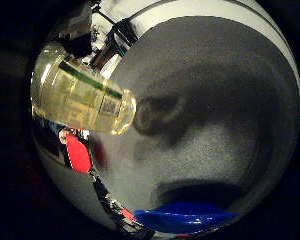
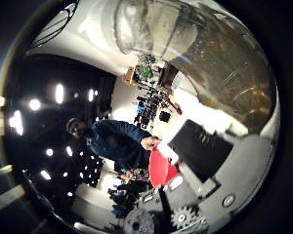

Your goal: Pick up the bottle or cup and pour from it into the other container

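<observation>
Note the grey table surface (image 1: 225, 100) filling most of the little-finger-side view. The clear plastic bottle (image 1: 80, 95), holding yellowish liquid and bearing a label with a green band, lies tilted close against the palm, above that surface. A blue container (image 1: 185, 216) sits on the table, apart from the bottle. You cannot tell the hand's finger state here.

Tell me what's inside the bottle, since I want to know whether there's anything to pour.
The clear bottle holds a yellowish liquid, visible through its wall. A label with a green band covers part of it, so the exact level behind it cannot be seen. The blue container lies beyond, on the grey table.
</observation>
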Robot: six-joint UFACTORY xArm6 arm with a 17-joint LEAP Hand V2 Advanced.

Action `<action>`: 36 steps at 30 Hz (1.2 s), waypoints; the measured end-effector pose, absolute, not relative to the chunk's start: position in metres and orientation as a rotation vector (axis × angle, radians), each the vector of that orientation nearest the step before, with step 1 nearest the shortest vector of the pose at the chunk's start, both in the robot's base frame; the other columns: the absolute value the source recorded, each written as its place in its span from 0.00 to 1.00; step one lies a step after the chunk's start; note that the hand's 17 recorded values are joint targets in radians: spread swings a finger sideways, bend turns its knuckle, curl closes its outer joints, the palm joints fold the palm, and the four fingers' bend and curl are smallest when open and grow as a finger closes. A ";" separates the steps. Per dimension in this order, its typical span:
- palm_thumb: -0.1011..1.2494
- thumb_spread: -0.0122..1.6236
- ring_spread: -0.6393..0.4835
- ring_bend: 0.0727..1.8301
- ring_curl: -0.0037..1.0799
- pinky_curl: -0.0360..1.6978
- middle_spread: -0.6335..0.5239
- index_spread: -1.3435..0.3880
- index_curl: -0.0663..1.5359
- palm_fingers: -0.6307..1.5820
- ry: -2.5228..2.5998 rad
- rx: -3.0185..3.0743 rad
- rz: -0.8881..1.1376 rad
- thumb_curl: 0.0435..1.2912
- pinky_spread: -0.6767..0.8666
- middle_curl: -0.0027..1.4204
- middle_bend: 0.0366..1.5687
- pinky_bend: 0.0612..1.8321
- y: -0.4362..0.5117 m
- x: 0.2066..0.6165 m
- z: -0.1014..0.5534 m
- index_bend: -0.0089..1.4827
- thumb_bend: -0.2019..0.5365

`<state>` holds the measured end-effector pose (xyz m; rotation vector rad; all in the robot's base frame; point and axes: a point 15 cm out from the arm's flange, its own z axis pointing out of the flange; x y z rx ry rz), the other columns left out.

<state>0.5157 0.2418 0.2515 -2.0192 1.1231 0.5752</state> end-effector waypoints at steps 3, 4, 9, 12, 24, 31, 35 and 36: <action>0.69 0.54 0.37 0.47 0.54 0.44 0.39 0.49 0.48 0.42 1.120 -2.050 0.567 0.45 0.30 0.42 0.37 0.42 0.239 0.515 0.249 0.26 0.22; 0.69 0.55 0.39 0.44 0.52 0.44 0.40 0.48 0.46 0.38 1.118 -2.059 0.565 0.44 0.34 0.41 0.34 0.42 0.238 0.514 0.248 0.25 0.22; 0.63 0.56 0.57 0.28 0.37 0.40 0.45 0.47 0.36 0.29 1.085 -2.096 0.589 0.34 0.63 0.31 0.21 0.38 0.238 0.506 0.254 0.19 0.22; 0.59 0.57 0.65 0.22 0.31 0.35 0.51 0.48 0.31 0.27 1.040 -2.100 0.622 0.30 0.71 0.28 0.15 0.34 0.241 0.503 0.273 0.13 0.22; 0.53 0.56 0.71 0.15 0.25 0.25 0.58 0.52 0.22 0.28 1.042 -2.138 0.542 0.23 0.75 0.23 0.10 0.30 0.168 0.499 0.359 0.11 0.23; 0.52 0.56 0.72 0.14 0.25 0.21 0.59 0.55 0.22 0.29 1.160 -2.164 0.487 0.22 0.75 0.23 0.10 0.31 0.073 0.477 0.378 0.12 0.23; 0.52 0.56 0.72 0.14 0.25 0.20 0.60 0.56 0.22 0.29 1.246 -2.134 0.468 0.22 0.75 0.23 0.10 0.31 0.007 0.460 0.385 0.12 0.23; 0.52 0.56 0.72 0.14 0.25 0.19 0.60 0.56 0.22 0.29 1.264 -2.129 0.461 0.22 0.75 0.23 0.10 0.31 -0.010 0.455 0.386 0.12 0.23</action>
